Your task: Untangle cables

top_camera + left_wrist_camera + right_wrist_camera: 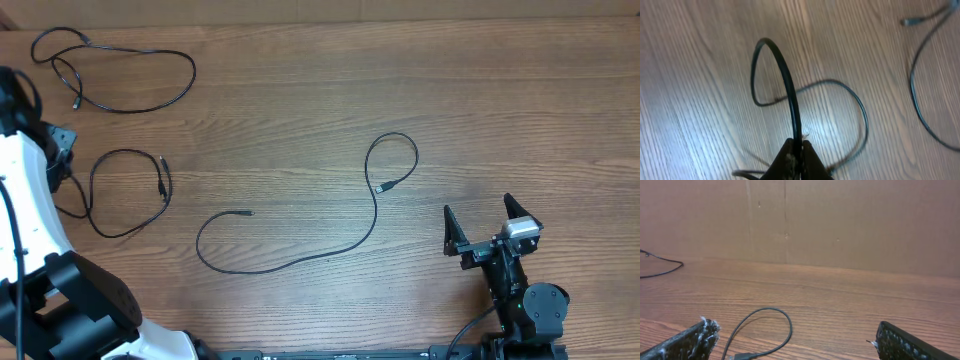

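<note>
Three black cables lie apart on the wooden table. One cable [120,75] curls at the far left corner. A second cable [135,195] loops beside my white left arm. My left gripper [797,150] is shut on this cable, which arches up from the jaws [786,75]. In the overhead view the left gripper [62,160] is mostly hidden by the arm. A third, long cable [300,255] snakes across the middle, and its plug end [381,188] curls back. My right gripper [485,225] stands open to the right of it, with nothing between its fingers [690,342].
A brown cardboard wall [840,220] closes off the table's far edge. In the right wrist view the middle cable's loop [787,325] and plug [742,356] lie on the table just ahead of the open jaws. Another cable's plug [910,21] shows in the left wrist view's upper right.
</note>
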